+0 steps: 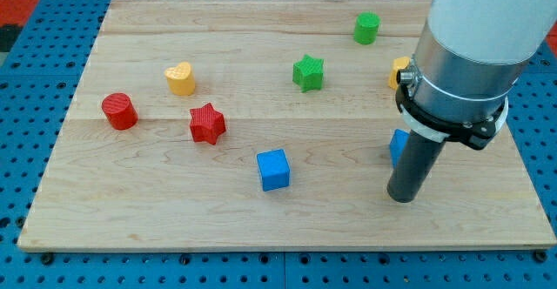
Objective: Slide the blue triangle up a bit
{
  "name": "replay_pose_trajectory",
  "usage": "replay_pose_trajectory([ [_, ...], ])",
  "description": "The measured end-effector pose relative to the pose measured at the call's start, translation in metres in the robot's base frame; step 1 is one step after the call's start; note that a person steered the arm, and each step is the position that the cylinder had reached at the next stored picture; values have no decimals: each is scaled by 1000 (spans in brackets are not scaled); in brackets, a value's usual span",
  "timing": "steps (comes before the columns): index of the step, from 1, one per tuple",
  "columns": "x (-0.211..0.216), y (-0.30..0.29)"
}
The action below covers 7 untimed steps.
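Observation:
The blue triangle (398,144) lies at the view's right on the wooden board (174,219); only a small blue sliver shows, the rest hidden behind my rod. My tip (401,198) rests on the board just below the blue triangle, toward the view's bottom. The arm's large grey and white body covers the board's upper right.
A blue cube (273,169) sits left of my tip. A red star (207,123), red cylinder (119,111) and yellow heart (180,78) lie at left. A green star (308,71) and green cylinder (367,28) lie higher. A yellow block (398,70) peeks from behind the arm.

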State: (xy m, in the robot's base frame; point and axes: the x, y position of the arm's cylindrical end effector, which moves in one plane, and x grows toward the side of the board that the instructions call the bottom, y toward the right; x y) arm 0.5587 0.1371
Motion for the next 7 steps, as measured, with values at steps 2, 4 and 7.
replay_pose_trajectory([
  [2,2,0],
  [4,6,43],
  [7,-80,38],
])
